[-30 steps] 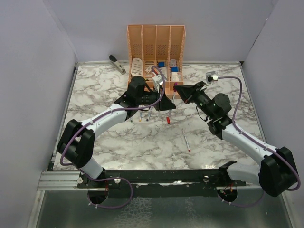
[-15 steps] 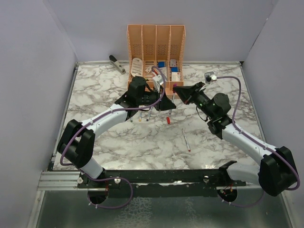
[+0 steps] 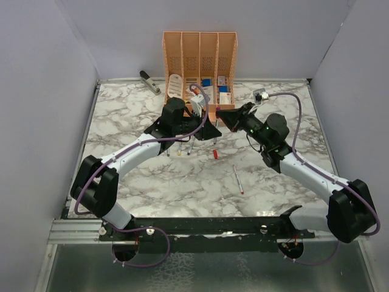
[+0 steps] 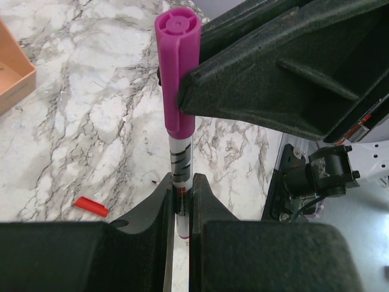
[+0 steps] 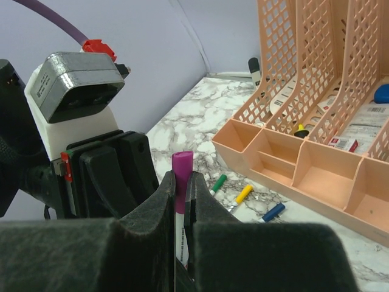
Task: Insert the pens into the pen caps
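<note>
Left claw [image 4: 180, 188] clamps pen [image 4: 180, 155]; right claw [image 5: 181, 179] pinches purple cap [image 4: 177, 67], twelve o'clock of left claw, cap and pen coaxial.

Your left arm [image 3: 130, 152] reaches forward across the table. The left gripper [image 3: 211, 130] has its fingers pinched tight on the barrel of the pen [image 4: 180, 159]. Your right arm [image 3: 304, 173] comes in from the opposite side, wrist turned toward that claw. The right gripper [image 3: 222, 114] is clamped on the purple cap [image 4: 177, 73], just beyond the left claw's fingertips. The two claws are close but apart.
</note>
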`<state>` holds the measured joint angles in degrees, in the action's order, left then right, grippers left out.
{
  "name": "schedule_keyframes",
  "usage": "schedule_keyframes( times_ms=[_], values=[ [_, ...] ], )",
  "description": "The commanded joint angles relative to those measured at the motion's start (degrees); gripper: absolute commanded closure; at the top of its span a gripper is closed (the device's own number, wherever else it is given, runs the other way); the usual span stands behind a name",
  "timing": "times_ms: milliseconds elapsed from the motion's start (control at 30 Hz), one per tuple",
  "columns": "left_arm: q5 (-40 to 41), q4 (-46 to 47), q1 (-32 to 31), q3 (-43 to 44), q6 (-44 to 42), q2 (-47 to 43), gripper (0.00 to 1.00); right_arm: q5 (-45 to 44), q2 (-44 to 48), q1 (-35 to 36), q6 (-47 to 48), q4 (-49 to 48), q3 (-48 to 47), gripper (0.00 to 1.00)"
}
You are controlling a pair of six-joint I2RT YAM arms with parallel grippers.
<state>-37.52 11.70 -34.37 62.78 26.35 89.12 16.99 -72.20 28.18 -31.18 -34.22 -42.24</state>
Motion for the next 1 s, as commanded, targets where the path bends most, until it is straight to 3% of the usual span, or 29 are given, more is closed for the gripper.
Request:
schedule_keyframes(
  times_ms=[0,167,333,600,633,733,833,867,900,967],
  values=[
    [10.3,13.4,3.4,1.9,1.5,-5.1,1.0,6.7,-3.2,7.1,4.5,19.0,-0.7,0.99],
    [10.8,14.7,5.5,2.2,2.2,-5.8,1.0,3.1,-6.7,10.2,5.1,24.0,-2.0,0.99],
    [8.5,14.8,6.0,1.5,3.1,-5.6,1.0,0.4,-6.7,11.2,3.7,21.4,-1.3,0.99],
    [2.5,14.6,6.0,-4.9,6.1,-5.4,1.0,-10.1,-8.1,11.3,3.7,22.3,-8.1,0.99],
    [2.1,14.6,6.0,-6.0,6.3,-5.7,0.98,-11.5,-8.3,11.3,3.9,22.7,-9.2,0.99],
    [1.8,14.5,6.0,-9.2,6.7,-7.2,0.78,-15.1,-9.5,11.2,4.3,24.2,-12.2,0.99],
    [4.4,13.5,6.0,-11.6,6.6,-9.1,0.72,-17.3,-11.0,11.3,4.3,26.1,-14.5,0.99],
    [5.4,12.6,6.0,-12.1,6.1,-9.7,0.67,-17.5,-11.4,11.3,4.2,26.5,-15.0,0.99],
    [6.2,11.7,6.0,-12.3,5.4,-10.0,0.53,-17.6,-11.8,11.2,4.2,27.1,-15.3,0.99],
    [8.0,9.7,6.1,-12.3,4.1,-10.6,0.45,-17.9,-12.5,11.3,3.5,28.0,-15.7,0.99]
  ],
)
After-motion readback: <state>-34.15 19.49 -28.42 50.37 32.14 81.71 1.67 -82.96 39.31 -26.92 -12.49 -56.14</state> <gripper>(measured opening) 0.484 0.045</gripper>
